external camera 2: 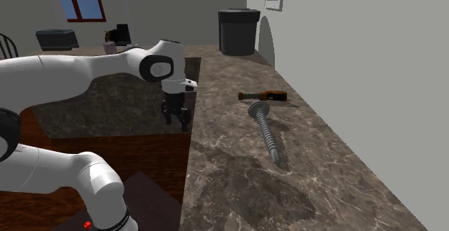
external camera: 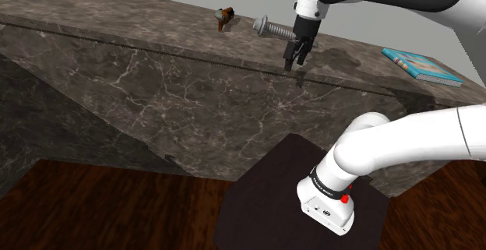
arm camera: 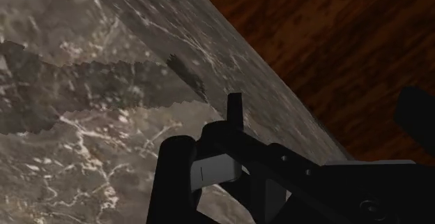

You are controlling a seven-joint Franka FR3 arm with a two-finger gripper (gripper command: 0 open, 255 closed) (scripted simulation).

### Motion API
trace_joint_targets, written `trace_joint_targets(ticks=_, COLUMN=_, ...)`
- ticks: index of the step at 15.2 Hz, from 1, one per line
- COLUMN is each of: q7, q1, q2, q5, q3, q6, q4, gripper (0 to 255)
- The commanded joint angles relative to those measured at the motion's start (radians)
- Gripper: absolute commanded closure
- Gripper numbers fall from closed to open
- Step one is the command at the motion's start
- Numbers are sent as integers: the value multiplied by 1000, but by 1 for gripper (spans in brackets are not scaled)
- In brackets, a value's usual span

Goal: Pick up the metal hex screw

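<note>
The grey metal hex screw lies flat on the dark marble counter, its head end near a brown-handled tool. My black gripper points down over the counter's front edge, a short way from the screw and closer to the arm's side. Its fingers stand slightly apart with nothing between them. In the wrist view the counter and its edge lie beneath the gripper, with jagged shadows across the stone.
A brown-handled tool lies just beyond the screw's head. A blue book rests on the counter toward the shoulder view's right. A black bin stands at the counter's far end. Wooden floor lies below the edge.
</note>
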Motion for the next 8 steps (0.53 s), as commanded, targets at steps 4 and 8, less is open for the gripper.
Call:
trace_joint_targets(ticks=4, q7=-210, q1=-1, q2=80, q5=-64, q3=-122, q6=48, q4=72, gripper=0)
trace_joint_targets(ticks=8, q7=-377, q1=10, q2=171, q5=-89, q3=-220, q6=88, q4=156, gripper=0)
